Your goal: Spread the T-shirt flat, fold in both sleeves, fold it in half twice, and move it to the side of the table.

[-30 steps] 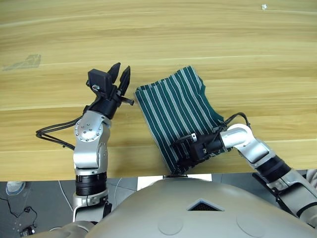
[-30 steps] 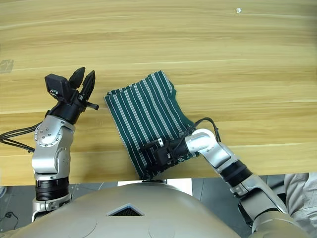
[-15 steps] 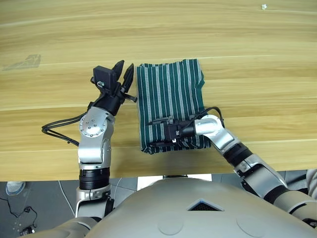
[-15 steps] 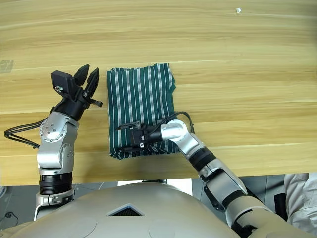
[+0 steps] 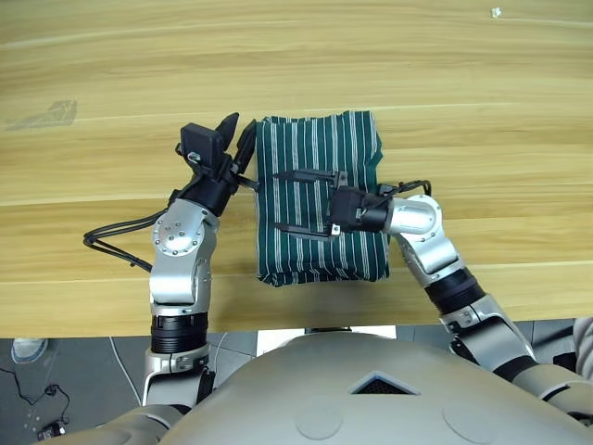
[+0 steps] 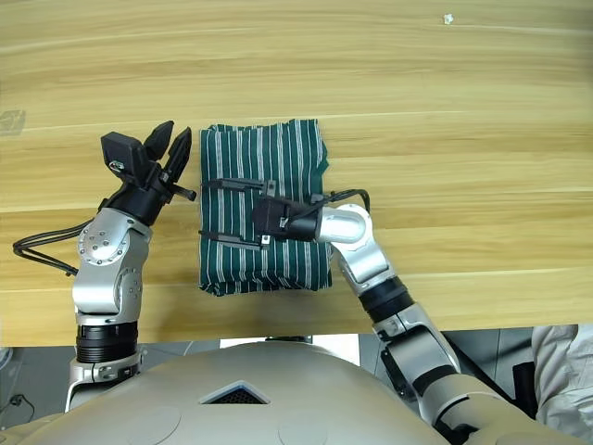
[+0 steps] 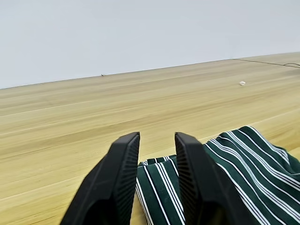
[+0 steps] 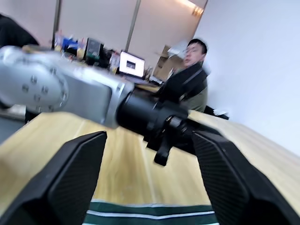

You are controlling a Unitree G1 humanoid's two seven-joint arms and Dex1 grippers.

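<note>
The green T-shirt (image 5: 320,139) with white stripes lies folded into a compact rectangle near the table's front edge, its sides square to the table. My right gripper (image 5: 276,200) hovers open over the T-shirt's middle, fingers spread wide and pointing left, holding nothing. In the right wrist view both wide fingers (image 8: 70,183) frame the left arm, with a strip of the T-shirt (image 8: 150,213) below. My left gripper (image 5: 236,139) is held level just left of the T-shirt's far left corner, open by a narrow gap and holding nothing. The left wrist view shows its fingers (image 7: 124,178) beside the T-shirt (image 7: 243,154).
The wooden table (image 5: 463,93) stretches wide and bare behind and to both sides. A small white scrap (image 5: 495,12) lies far back on the right. A faint grey mark (image 5: 42,116) sits on the left. Black cables (image 5: 111,246) loop from the left arm near the table's front edge.
The tilted T-shirt was pulled left and turned square to the table. My right gripper then rose over its middle. The left arm drifted slightly right.
</note>
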